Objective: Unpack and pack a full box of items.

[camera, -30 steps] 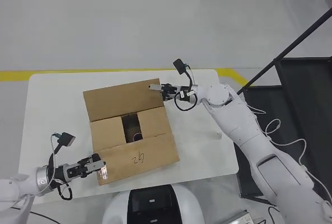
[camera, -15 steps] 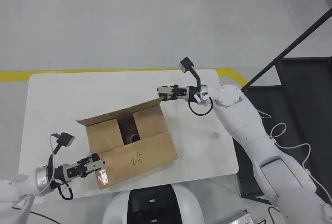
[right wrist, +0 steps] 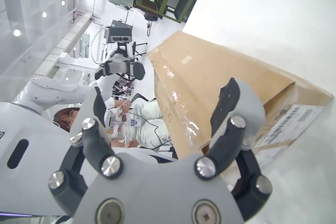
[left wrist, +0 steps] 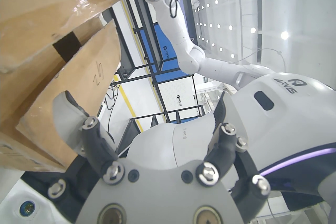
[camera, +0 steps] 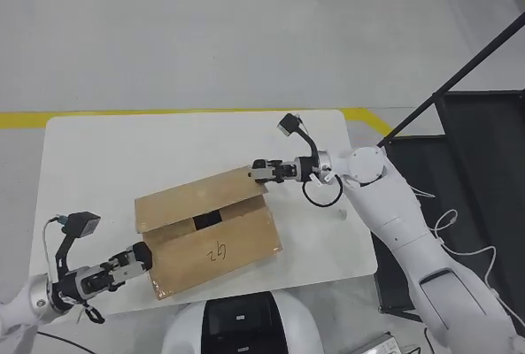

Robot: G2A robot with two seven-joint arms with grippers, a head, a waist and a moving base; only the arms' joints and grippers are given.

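Packing nearly done: cardboard box [camera: 211, 232] flaps almost shut, small gap [camera: 207, 219] remaining; left end effector [camera: 141, 257] and right end effector [camera: 255, 172] both spread, holding nothing.

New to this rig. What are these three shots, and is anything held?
It is a two-armed robot at a white table. The wide shot comes from a camera above its arms, looking down; the other two come from cameras on its wrists. On the table lies one cardboard box, flaps almost shut with a dark gap between them. The left gripper sits at the box's near left corner, the right gripper at the far flap's corner. Both are open; neither clamps anything.
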